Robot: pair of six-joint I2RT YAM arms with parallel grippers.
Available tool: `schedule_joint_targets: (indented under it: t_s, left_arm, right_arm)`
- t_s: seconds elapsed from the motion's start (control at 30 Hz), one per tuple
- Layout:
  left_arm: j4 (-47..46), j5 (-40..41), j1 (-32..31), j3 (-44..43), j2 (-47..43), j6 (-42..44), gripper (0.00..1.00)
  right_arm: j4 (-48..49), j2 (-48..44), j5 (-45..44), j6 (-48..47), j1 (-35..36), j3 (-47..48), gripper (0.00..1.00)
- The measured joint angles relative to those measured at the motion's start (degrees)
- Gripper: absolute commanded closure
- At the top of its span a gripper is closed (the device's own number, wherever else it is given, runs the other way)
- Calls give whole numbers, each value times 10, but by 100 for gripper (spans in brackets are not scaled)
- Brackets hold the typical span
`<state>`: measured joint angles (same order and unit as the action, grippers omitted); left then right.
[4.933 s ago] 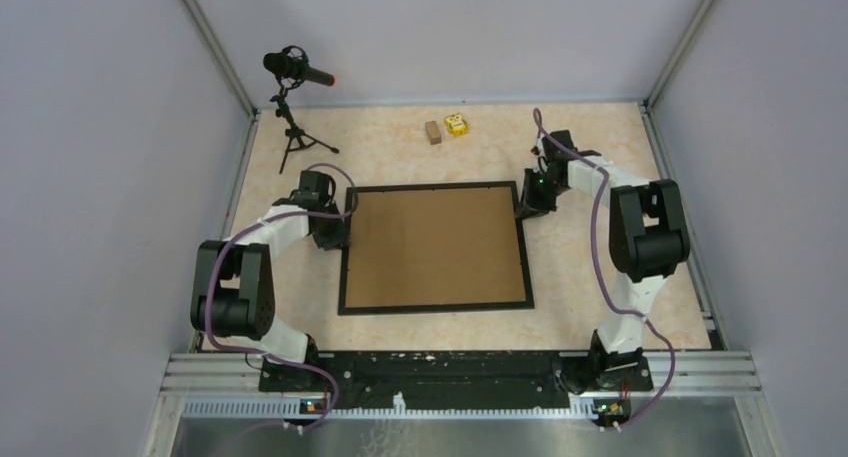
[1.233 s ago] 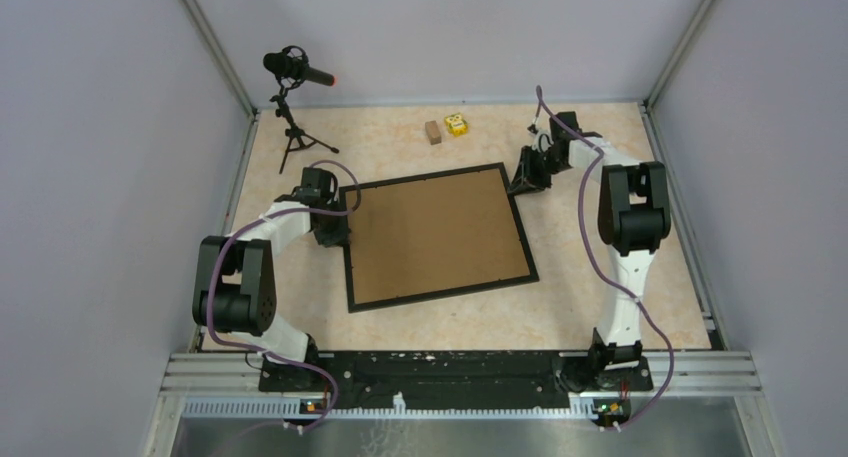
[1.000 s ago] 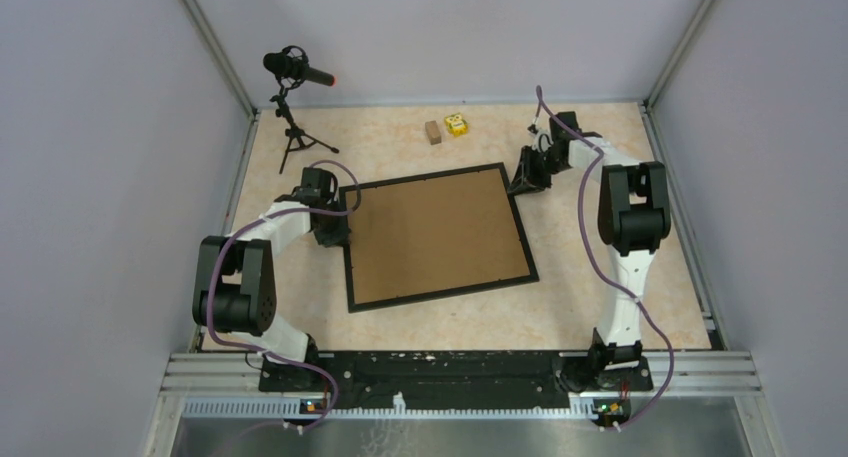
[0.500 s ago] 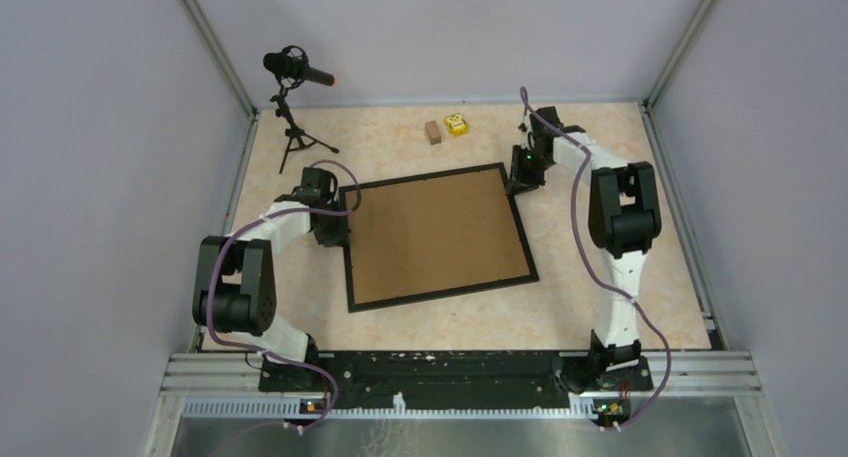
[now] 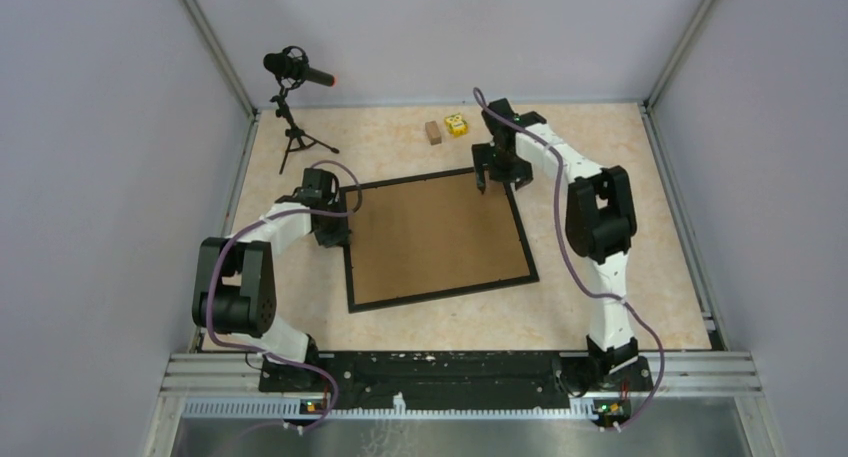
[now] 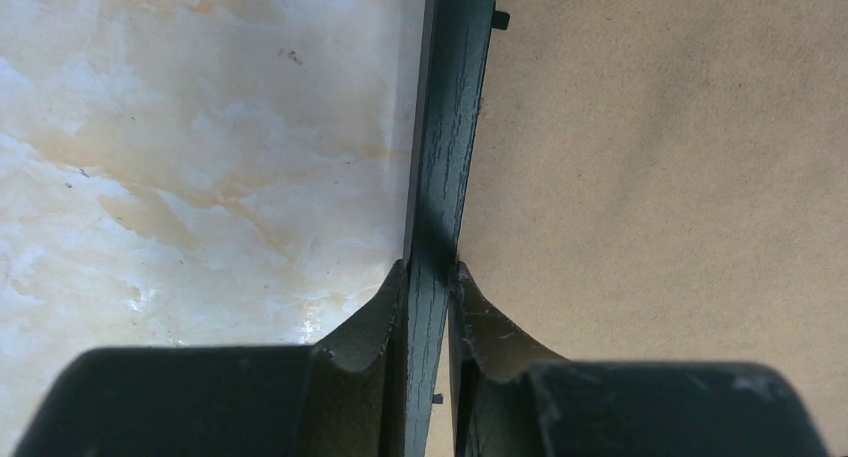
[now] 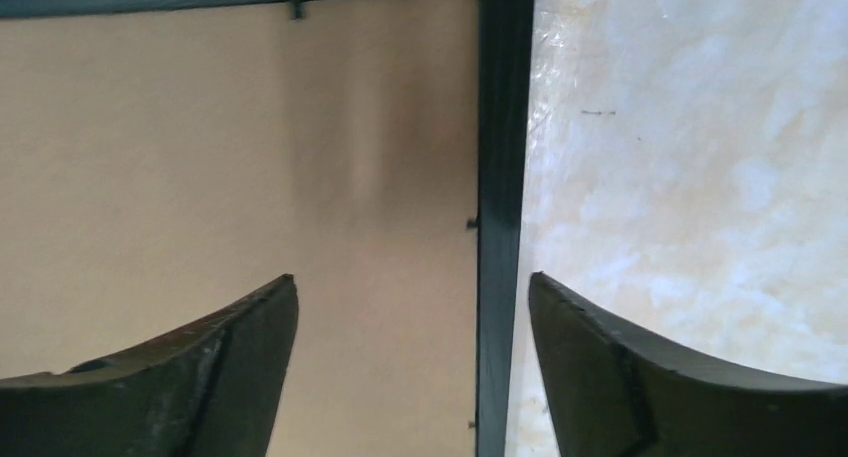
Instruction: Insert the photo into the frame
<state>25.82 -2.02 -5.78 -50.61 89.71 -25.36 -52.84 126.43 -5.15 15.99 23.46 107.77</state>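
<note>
Marks on yellow block (image 5: 456, 125), perhaps lettering

One black frame (image 6: 445, 127) and one brown backing board (image 5: 435, 237) lying within it. Two robot arms, the left arm (image 5: 275, 222) and the right arm (image 5: 600, 212) — so two grippers as well, the left gripper (image 6: 430, 267) and the right gripper (image 7: 411, 277), each showing two fingers. One stand-mounted microphone (image 5: 295, 69). One table (image 5: 420, 327), with two small items at its far edge — one brown block (image 5: 433, 132), one yellow object (image 5: 456, 125)
</note>
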Motion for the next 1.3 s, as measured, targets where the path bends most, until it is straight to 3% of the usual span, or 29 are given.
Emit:
schedule_joint_targets:
  t_s: [0.13, 0.3, 0.37, 0.47, 0.7, 0.83, 0.93, 1.2, 1.3]
  left_arm:
    - [-1, 17, -4, 5, -9, 4, 51]
    - [25, 29, -3, 10, -49, 13, 38]
    - [32, 16, -6, 10, -75, 22, 34]
    - [39, -17, -30, 10, -127, 42, 27]
    - [-37, -139, -213, 24, -252, 61, 18]
    - [-114, -193, -316, 63, -285, 63, 18]
    - [-132, -185, -391, 70, -272, 79, 18]
    - [-169, -120, -565, 70, -244, 143, 14]
    - [-181, -88, -608, 70, -223, 165, 13]
  right_arm:
    - [-27, -90, 6, -13, 10, -1, 3]
    - [3, -322, 25, -14, 10, -113, 3]
    - [14, -411, 33, -8, 10, -184, 8]
    - [27, -468, 47, 5, 3, -274, 33]
    - [63, -437, 109, 42, -49, -483, 52]
    - [87, -428, 127, 56, -45, -535, 53]
    - [117, -417, 125, 62, -38, -546, 53]
    - [168, -361, 73, 73, -24, -556, 65]
    - [175, -362, 63, 77, -24, -556, 74]
